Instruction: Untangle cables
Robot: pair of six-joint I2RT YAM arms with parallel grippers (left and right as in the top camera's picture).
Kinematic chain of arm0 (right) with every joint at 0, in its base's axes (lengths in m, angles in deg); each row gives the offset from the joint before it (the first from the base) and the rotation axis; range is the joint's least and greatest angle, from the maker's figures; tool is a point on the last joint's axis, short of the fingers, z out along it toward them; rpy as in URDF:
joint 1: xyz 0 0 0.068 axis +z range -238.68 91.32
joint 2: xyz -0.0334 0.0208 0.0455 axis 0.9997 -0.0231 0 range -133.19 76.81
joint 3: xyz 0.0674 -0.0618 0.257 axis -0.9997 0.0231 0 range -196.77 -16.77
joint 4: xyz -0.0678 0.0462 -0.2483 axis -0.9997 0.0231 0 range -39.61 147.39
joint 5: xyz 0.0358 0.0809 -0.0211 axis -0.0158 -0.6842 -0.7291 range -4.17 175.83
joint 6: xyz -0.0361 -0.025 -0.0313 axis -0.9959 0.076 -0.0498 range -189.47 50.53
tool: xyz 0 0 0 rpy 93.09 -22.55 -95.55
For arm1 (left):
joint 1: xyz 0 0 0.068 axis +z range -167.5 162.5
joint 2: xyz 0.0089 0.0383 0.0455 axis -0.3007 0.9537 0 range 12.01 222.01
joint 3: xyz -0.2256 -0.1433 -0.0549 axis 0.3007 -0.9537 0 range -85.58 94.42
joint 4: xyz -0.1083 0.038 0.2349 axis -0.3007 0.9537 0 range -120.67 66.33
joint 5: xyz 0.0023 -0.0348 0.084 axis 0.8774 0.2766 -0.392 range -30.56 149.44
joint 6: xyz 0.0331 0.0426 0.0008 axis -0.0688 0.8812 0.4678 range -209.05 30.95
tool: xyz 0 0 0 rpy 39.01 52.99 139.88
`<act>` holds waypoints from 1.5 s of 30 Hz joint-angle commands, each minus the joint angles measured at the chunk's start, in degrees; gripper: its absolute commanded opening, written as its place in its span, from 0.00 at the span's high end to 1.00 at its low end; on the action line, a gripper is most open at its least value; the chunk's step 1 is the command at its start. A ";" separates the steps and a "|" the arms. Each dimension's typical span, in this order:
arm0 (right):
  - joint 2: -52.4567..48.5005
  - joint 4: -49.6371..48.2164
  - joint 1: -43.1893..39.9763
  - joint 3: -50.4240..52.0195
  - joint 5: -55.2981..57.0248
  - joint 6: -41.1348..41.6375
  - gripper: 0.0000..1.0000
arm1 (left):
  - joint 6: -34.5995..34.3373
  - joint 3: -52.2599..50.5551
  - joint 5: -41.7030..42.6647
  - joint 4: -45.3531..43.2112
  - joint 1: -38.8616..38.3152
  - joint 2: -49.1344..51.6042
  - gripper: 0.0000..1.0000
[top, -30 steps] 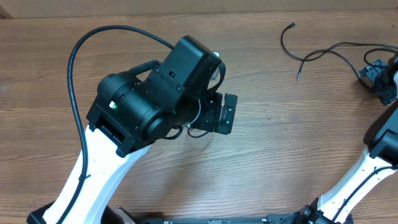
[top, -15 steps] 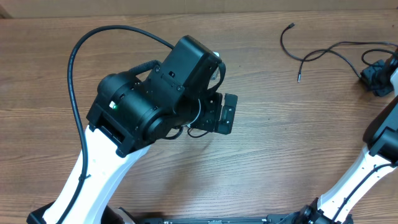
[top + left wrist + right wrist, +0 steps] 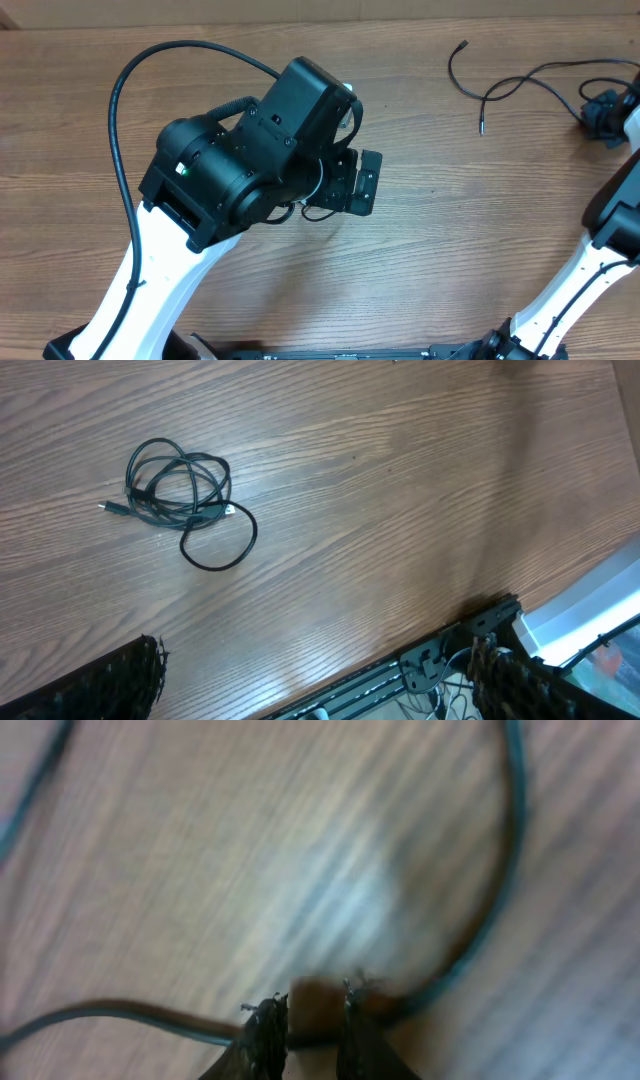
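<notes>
Checking my left wrist, I find coiled cables (image 3: 180, 500) (hidden overhead); left tool (image 3: 322, 650) spread. My right tool (image 3: 310, 1004) is closing on a loose cable (image 3: 508, 840).

A wooden table (image 3: 450, 250) with brown, streaky grain fills nearly every view (blurred in the right wrist one). Beyond its far edge runs a pale beige strip (image 3: 400, 8), and along its near edge sits a black metal rail (image 3: 400, 672), low in the left wrist view.
</notes>
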 commanded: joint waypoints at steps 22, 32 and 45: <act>-1.49 11.63 8.41 -9.46 -7.41 -6.43 0.54 | 1.03 -0.22 0.00 -0.02 0.20 0.55 0.00; -5.60 8.26 13.97 -8.63 -5.57 -6.03 0.65 | 1.05 -0.22 0.00 0.39 0.20 0.55 0.01; -9.84 0.00 16.96 -8.48 -12.85 -5.86 0.65 | 1.03 -0.22 0.00 0.52 0.20 0.55 0.00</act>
